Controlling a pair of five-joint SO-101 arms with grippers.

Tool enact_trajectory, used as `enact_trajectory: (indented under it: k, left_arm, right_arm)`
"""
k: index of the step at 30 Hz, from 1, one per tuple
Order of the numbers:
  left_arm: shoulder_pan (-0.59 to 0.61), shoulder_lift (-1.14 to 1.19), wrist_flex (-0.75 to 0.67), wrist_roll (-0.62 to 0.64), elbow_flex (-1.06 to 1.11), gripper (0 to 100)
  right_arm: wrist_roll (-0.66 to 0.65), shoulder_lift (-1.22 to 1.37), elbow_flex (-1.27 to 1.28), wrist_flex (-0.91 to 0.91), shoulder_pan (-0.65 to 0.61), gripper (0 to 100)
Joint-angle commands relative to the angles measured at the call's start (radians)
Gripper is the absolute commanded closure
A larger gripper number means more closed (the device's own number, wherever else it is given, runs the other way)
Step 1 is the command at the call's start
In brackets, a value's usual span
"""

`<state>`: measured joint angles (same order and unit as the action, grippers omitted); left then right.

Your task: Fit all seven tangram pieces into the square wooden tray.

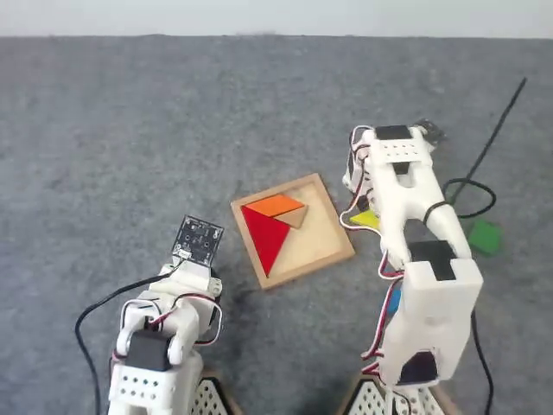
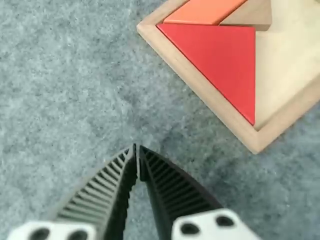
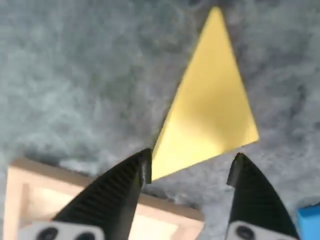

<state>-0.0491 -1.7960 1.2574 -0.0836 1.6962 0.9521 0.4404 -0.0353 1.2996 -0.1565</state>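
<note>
Tray [image 1: 315, 233] sits near the middle of the grey tabletop [image 1: 130, 130], turned corner-on to the arms.

In the tray, 3 pieces:
- 1 red triangle [image 1: 266, 235] along the rim on the left arm's side
- 1 orange piece [image 1: 278, 205] touching it
- 1 small tan triangle [image 1: 296, 218] against the orange one

Outside the tray, I count 3:
- 1 yellow triangle [image 3: 210, 110], flat just beside the tray's right rim
- 1 green piece [image 1: 484, 236] toward the right edge of the tabletop
- 1 blue piece [image 1: 394, 298], partly under the right arm

Left gripper [image 2: 136, 149]: fingers pressed together, holding nothing, over bare tabletop near the tray's near corner.

Right gripper [image 3: 192, 162]: fingers spread, one each side of the yellow triangle's wide end. Can't tell if they touch it.
</note>
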Motion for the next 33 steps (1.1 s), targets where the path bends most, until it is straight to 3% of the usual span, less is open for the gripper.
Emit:
enact_trajectory:
  k: [1,11,17,23,33]
  left_arm:
    - [0.005,-0.021,0.005,0.005,-0.012,99]
    - [0.005,-0.021,0.005,0.005,-0.012,99]
    - [0.005,-0.021,0.005,0.005,-0.012,99]
    - [0.005,-0.021,0.005,0.005,-0.012,99]
    - [0.005,-0.021,0.005,0.005,-0.012,99]
  right_arm:
    - [0.049,0.016,-0.035,-0.03,0.077,70.4]
    - [0.052,0.056,-0.031,-0.108,0.12,66.7]
    - [0.028,0.048,-0.034,-0.071,0.185,81.5]
    - [-0.256,0.007,-0.069,-0.041,0.202,86.6]
    - [-1.085,-0.068,-0.127,0.147,0.189,90.0]
